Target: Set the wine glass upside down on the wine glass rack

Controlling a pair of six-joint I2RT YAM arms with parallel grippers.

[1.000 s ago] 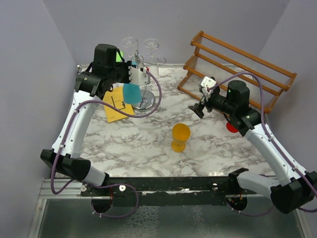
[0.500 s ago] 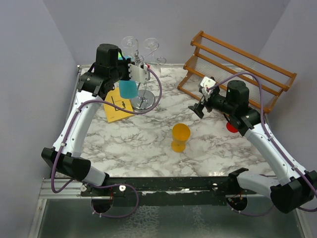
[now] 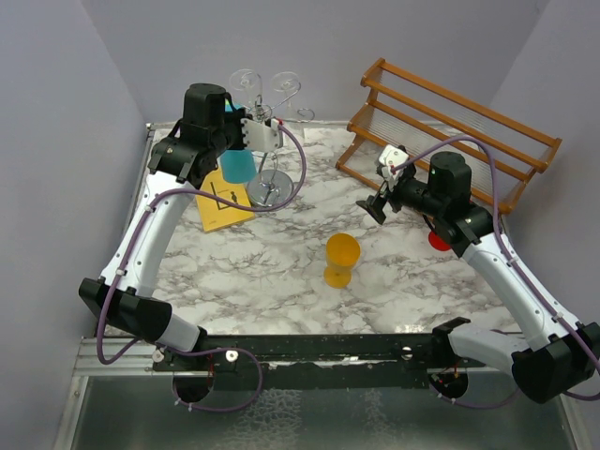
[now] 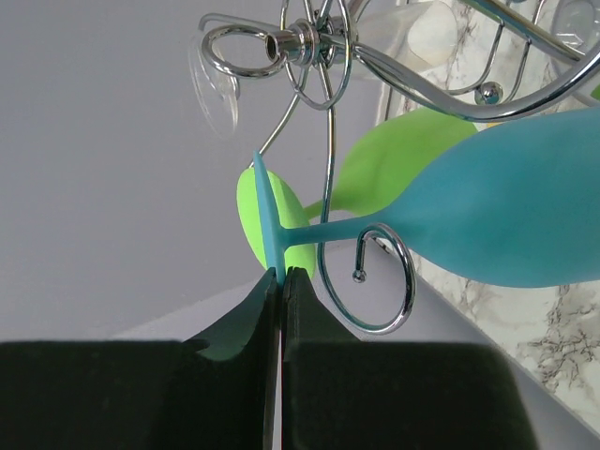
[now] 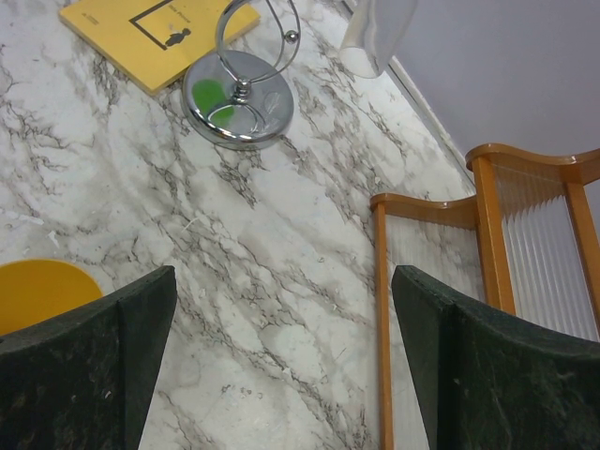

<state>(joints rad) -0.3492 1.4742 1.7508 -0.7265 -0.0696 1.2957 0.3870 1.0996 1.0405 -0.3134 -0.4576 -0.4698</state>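
Gripping the thin round foot of the smooth blue wine glass [image 4: 506, 211], the left claw [image 4: 281, 274] has its two black fingers [image 4: 239, 337] shut tight on it. The glass is up in the air near the far left corner of the white marble counter [image 3: 272, 272], with its bowl hanging lower than its foot. It is right beside the shiny chrome wire rack [image 3: 267, 187] with a round flat base and curly arms. The blue stem crosses one curly arm, but I cannot tell if they touch. A green glass [image 4: 394, 169] and two clear glasses [image 3: 246, 82] hang on the rack. A flat yellow booklet [image 3: 220, 206] lies just left of the rack's base. An orange-yellow plastic cup [image 3: 342, 260] stands in the middle, closer to the near edge. The right claw [image 3: 376, 204] hangs above the counter with its fingers wide apart, holding nothing. A small red round thing [image 3: 437, 241] peeks out by the right arm. A brown wooden slatted rack [image 3: 450, 122] sits at the far right corner.
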